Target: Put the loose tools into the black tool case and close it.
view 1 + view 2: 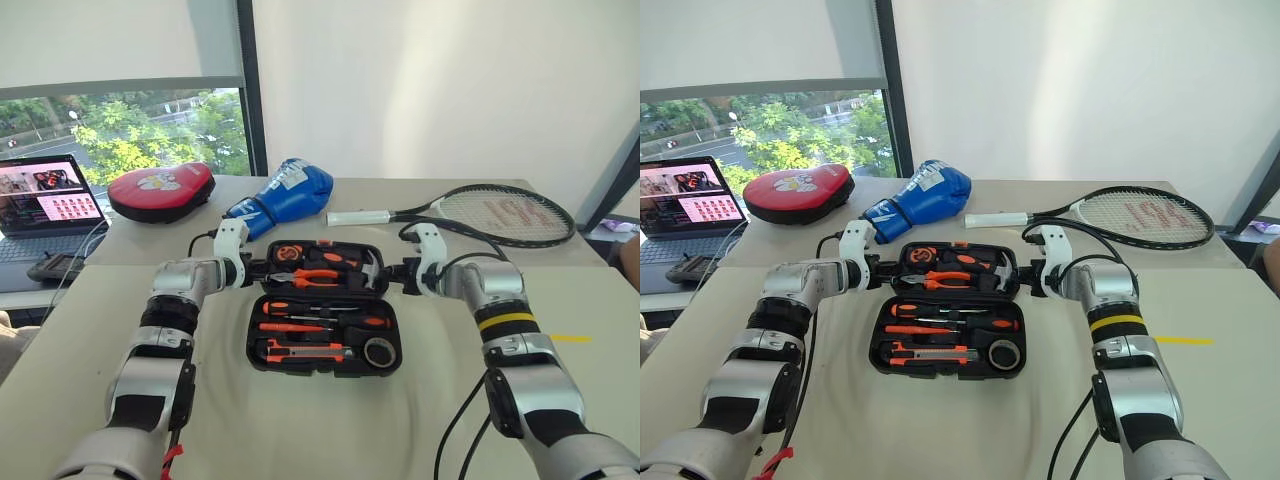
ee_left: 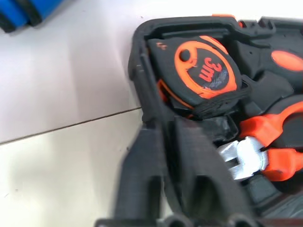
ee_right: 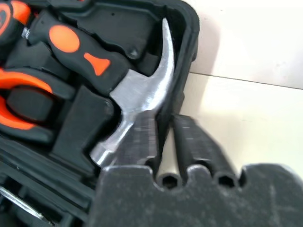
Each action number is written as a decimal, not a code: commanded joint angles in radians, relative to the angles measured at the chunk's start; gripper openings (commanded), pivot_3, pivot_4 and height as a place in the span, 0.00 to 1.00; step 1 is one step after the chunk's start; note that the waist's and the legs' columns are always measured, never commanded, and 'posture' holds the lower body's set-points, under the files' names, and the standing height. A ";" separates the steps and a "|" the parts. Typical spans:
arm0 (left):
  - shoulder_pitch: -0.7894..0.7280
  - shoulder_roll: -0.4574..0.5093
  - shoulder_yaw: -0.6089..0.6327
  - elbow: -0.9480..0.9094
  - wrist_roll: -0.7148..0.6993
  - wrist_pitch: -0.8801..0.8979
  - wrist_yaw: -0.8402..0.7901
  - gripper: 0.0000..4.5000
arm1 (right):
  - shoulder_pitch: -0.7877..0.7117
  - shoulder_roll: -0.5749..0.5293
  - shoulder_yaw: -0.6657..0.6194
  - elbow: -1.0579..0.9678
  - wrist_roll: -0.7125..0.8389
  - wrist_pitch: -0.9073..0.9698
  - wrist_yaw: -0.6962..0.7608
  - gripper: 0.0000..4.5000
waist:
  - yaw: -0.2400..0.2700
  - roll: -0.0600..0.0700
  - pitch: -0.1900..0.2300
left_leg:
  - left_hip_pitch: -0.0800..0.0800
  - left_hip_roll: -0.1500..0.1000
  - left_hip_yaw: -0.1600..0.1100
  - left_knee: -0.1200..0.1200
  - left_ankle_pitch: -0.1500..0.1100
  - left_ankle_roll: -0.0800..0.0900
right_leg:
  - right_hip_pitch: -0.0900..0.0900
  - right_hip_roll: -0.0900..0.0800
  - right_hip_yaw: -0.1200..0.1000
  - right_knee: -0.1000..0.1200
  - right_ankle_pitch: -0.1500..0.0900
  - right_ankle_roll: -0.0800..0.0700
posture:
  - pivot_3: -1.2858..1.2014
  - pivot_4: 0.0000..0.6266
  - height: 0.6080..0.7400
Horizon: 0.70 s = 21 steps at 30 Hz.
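With the loose tools seated in its near half, the black tool case [image 1: 324,308] lies open on the tabletop [image 1: 300,420], both grippers' jaws clamped on its far half's side rims, left gripper [image 1: 252,268] and right gripper [image 1: 397,274], apparently to fold it shut.

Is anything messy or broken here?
Nothing looks broken or spilled. The case lies open with its tools tucked in their slots. The left tool is shut on the lid's left rim and the right tool on its right rim. A boxing glove and racket lie behind.
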 commanded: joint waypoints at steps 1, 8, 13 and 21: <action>0.039 -0.011 0.013 -0.129 -0.049 0.004 -0.089 0.00 | 0.045 -0.009 0.010 -0.160 0.030 -0.021 0.088 0.01 | 0.001 0.000 0.000 | -0.001 0.000 0.000 0.000 0.000 -0.001 | -0.001 0.000 0.000 0.000 0.000 0.000 | 0.52 0.24 1.00; 0.215 -0.023 -0.002 -0.474 -0.069 -0.194 -0.209 0.00 | 0.231 -0.057 0.033 -0.486 -0.006 -0.196 0.134 0.01 | 0.004 0.000 0.000 | -0.016 -0.001 0.000 0.001 0.001 -0.002 | -0.019 0.000 0.001 0.002 0.000 0.000 | 0.52 0.24 1.00; 0.430 0.031 -0.054 -0.727 0.001 -0.507 -0.316 0.00 | 0.411 -0.115 0.074 -0.779 -0.069 -0.348 0.137 0.01 | 0.006 0.000 0.000 | -0.018 -0.001 0.001 -0.001 0.001 -0.002 | -0.020 -0.001 -0.001 -0.001 0.000 0.000 | 0.52 0.24 1.00; 0.679 0.137 -0.096 -0.682 0.213 -1.160 -0.372 0.00 | 0.733 -0.211 0.089 -1.055 -0.274 -0.599 0.076 0.01 | 0.025 0.000 0.000 | -0.014 0.000 0.004 0.001 0.000 -0.001 | -0.015 0.000 0.000 -0.009 0.001 -0.002 | 0.52 0.24 1.00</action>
